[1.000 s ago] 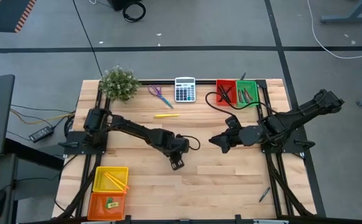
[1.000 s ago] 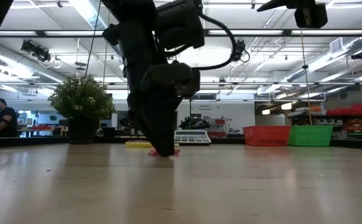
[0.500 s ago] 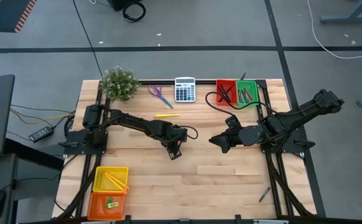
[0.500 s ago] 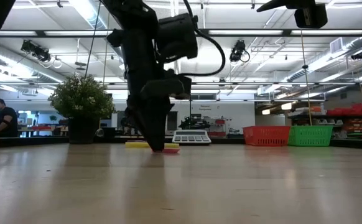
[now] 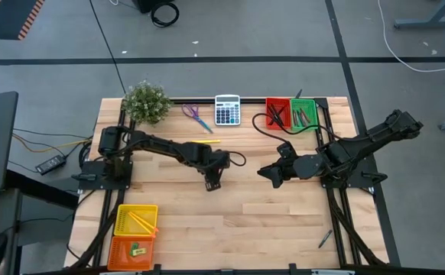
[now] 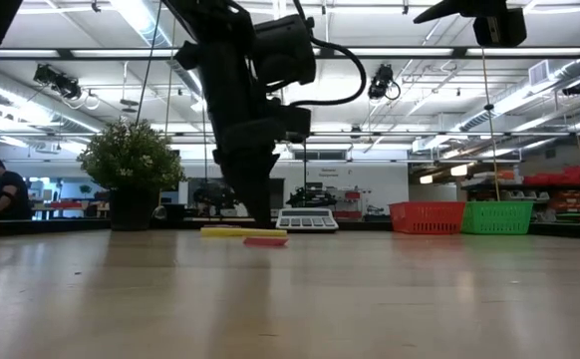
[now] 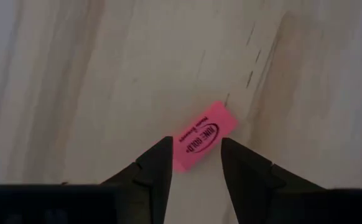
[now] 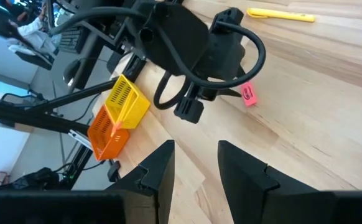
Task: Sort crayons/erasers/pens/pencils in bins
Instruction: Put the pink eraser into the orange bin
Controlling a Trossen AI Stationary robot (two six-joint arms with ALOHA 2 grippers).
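- Swung back toward the far edge of the table (image 5: 284, 229) since a second ago: left gripper (image 5: 211, 183), then lower and nearer the front edge, now pulled up close to the table's middle.
- Hangs over the pink eraser (image 7: 203, 136), fingers (image 7: 156, 168) apart, one either side of the near end of the block, not clamped on it; eraser flat on the wood, tilted across the gap.
- Seen from the low view: eraser (image 6: 265, 240) on the tabletop just in front of the yellow pen (image 6: 242, 231), gripper tip poised right above.
- Likely lining up a pick; grasp not yet made, so eraser not yet sorted.
- Waits right of centre: right gripper (image 5: 265, 173), fingers parted, nothing between them.
- Orange bin (image 5: 132, 251) at the front-left corner already carrying a small eraser-like piece; yellow bin (image 5: 134, 219) just behind it with pencils.
- Red bin (image 5: 277, 113) and green bin (image 5: 303, 114) by the far edge, right side, holding dark sticks.
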